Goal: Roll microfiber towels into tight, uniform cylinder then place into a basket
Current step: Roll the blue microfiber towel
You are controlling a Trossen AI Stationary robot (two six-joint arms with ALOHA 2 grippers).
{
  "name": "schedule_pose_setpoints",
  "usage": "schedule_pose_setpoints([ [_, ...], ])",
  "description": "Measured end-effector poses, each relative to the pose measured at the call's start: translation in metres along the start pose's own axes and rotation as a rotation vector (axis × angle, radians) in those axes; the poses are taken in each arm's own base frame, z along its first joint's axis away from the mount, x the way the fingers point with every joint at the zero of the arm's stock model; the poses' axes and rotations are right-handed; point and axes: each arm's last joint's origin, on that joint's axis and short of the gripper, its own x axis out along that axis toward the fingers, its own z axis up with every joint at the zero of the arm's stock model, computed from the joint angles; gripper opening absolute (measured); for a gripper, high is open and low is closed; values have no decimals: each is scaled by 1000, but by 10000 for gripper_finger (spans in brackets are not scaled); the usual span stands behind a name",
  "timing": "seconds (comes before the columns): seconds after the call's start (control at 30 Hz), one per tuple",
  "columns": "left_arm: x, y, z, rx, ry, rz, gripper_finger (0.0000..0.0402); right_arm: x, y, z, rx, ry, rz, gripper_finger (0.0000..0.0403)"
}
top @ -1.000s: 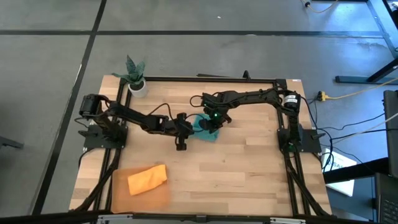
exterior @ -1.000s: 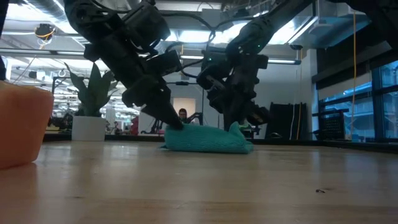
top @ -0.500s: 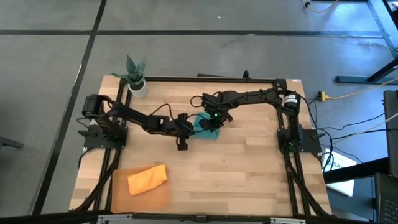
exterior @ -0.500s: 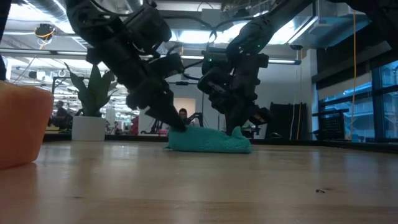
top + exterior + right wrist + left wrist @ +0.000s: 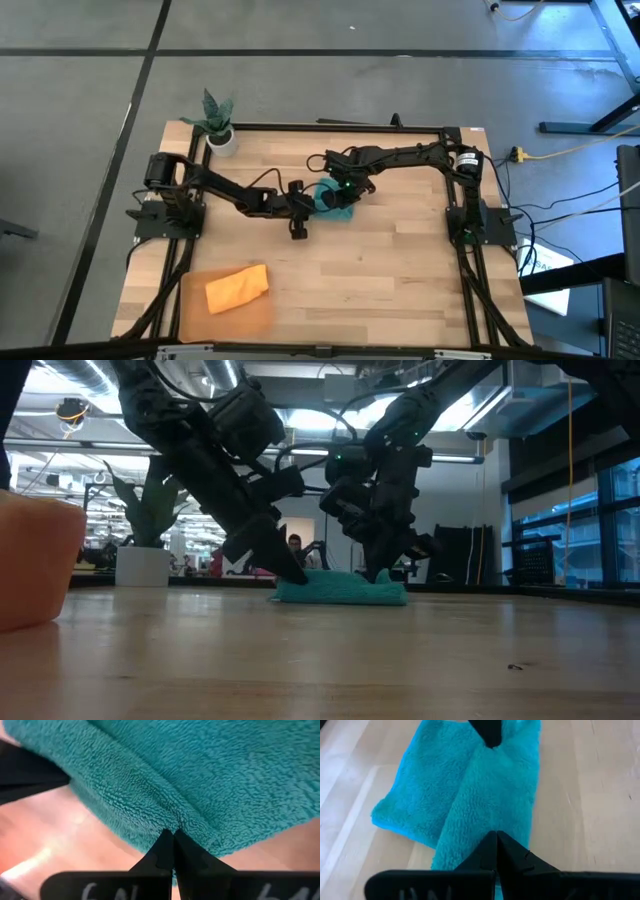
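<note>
**Both grippers pinch the teal towel mid-table**

I see the teal towel (image 5: pixel 336 200) lying bunched near the middle of the table (image 5: pixel 400 270). My left gripper (image 5: pixel 312 200) is clamped on its 9 o'clock edge and my right gripper (image 5: pixel 342 192) nips it from 3 o'clock, I think to keep the fold tight for rolling. The orange towel (image 5: pixel 237 288) sits in the basket (image 5: pixel 190 310) at 7 o'clock. A plant pot (image 5: pixel 222 140) stands at 11 o'clock. I can see white writing on my right gripper.
</note>
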Motion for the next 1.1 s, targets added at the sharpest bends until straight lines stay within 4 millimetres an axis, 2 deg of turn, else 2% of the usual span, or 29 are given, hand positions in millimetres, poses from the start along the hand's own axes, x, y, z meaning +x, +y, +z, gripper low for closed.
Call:
schedule_pose_setpoints([
  [0.4, 3, 4, -2, -10, 12, 6, 0, 0, -4, 4, -2, -127, -127, 5],
  [0.57, 11, 1, -8, -17, 35, -8, 0, 0, -4, 4, -5, -130, -129, 5],
  [1.1, 11, 0, -10, -56, 57, -15, 0, 1, -1, 2, -50, -156, -157, 5],
])
